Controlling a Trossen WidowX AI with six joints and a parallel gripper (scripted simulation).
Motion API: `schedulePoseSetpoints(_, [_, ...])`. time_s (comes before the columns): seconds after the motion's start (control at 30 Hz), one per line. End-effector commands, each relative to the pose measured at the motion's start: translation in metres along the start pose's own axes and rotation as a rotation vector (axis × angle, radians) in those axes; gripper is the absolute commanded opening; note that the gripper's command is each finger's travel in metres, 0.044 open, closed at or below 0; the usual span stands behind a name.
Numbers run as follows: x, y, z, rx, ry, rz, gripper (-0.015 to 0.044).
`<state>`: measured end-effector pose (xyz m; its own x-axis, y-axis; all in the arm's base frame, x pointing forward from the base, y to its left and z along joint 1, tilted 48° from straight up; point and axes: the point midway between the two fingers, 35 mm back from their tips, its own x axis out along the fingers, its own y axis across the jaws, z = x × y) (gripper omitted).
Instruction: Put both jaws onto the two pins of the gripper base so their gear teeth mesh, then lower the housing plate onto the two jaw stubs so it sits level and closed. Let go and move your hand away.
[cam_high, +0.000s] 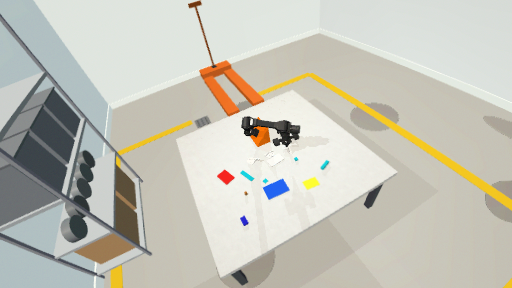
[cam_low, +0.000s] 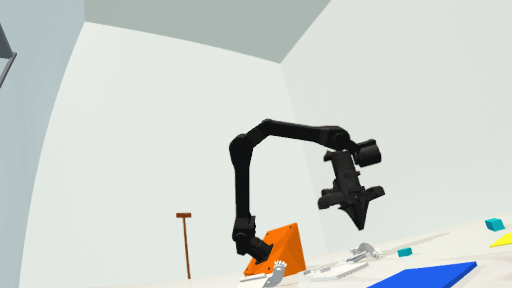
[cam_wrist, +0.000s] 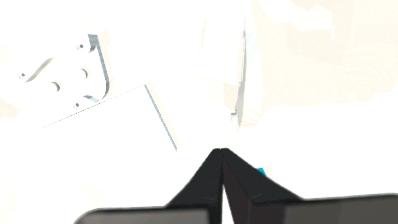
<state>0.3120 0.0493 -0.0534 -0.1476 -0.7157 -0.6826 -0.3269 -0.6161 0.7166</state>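
Observation:
My gripper (cam_low: 361, 228) (cam_wrist: 221, 149) is shut and empty, pointing down, well above the table. The white gripper base (cam_low: 345, 272) (cam_high: 274, 159) lies flat; the wrist view shows a square slab (cam_wrist: 110, 135) and, at its upper left, a part with round pins and small holes (cam_wrist: 69, 82). One white jaw with gear teeth (cam_low: 276, 273) lies in front of the orange wedge. Another curved white jaw (cam_low: 370, 249) (cam_wrist: 242, 80) lies behind the base, apart from it. A flat white piece (cam_low: 251, 282) beside the toothed jaw may be the housing plate. White on white hides many edges.
An orange wedge (cam_high: 260, 136) (cam_low: 291, 250) stands by the arm's base. On the table (cam_high: 350, 170) are a blue plate (cam_high: 276, 189), red (cam_high: 226, 177) and yellow (cam_high: 311, 183) squares, a dark blue block (cam_high: 244, 220) and several teal blocks, one (cam_low: 405, 252) (cam_wrist: 261, 171) near the parts.

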Motion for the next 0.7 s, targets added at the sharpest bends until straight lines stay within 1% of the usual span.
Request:
schedulePoseSetpoints(0.0, [0.009,0.001,0.0,-0.007,-0.001,0.007,0.0])
schedulePoseSetpoints(0.67, [0.041,0.001,0.0,-0.007,0.0,0.008,0.0])
